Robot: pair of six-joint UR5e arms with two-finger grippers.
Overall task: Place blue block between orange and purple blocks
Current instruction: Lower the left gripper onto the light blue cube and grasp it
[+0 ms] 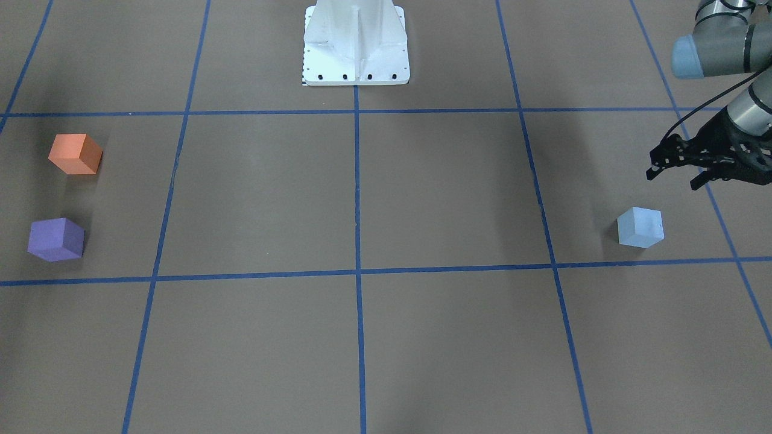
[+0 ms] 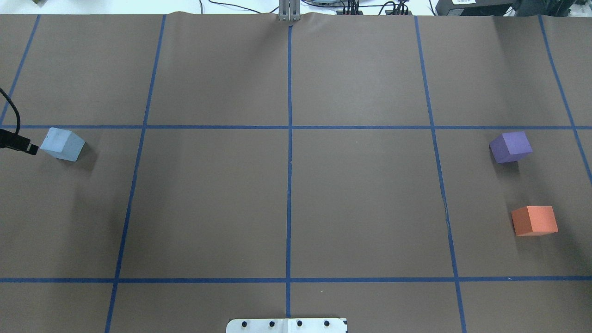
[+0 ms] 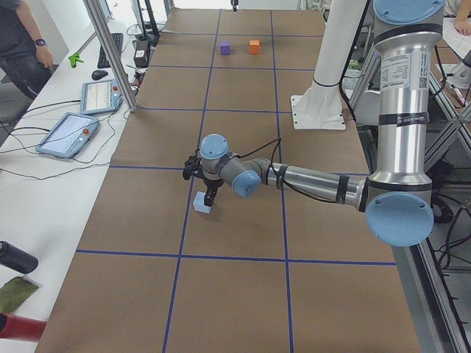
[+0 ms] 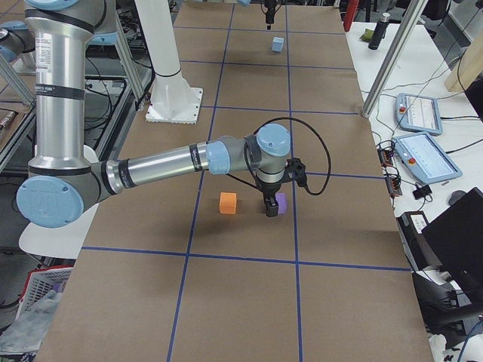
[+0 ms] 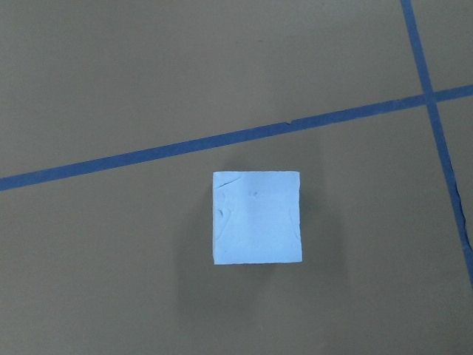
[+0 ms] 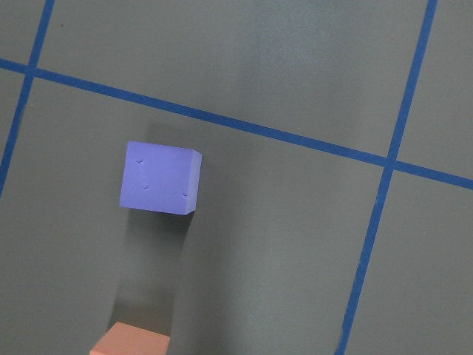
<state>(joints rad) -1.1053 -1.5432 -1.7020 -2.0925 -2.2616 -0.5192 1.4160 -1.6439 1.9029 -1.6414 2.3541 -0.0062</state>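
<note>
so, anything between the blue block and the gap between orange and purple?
Nothing visible. Overhead, only bare mat lies between the blue block and the gap between the purple block and orange block.

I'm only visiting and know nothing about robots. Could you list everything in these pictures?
table: one, brown covering
tape lines: several, blue, grid on table
blue block: one, light blue, table's left end
purple block: one, purple, right end, farther from robot
orange block: one, orange, right end, nearer robot, apart from purple
pedestal: one, white, middle of robot's edge
handheld screens: two, grey, side bench
person: one, dark shirt, beside bench
arms: two, silver, blue caps
left gripper: one, black, open, above blue block
right gripper: one, black, by purple block; open
</note>
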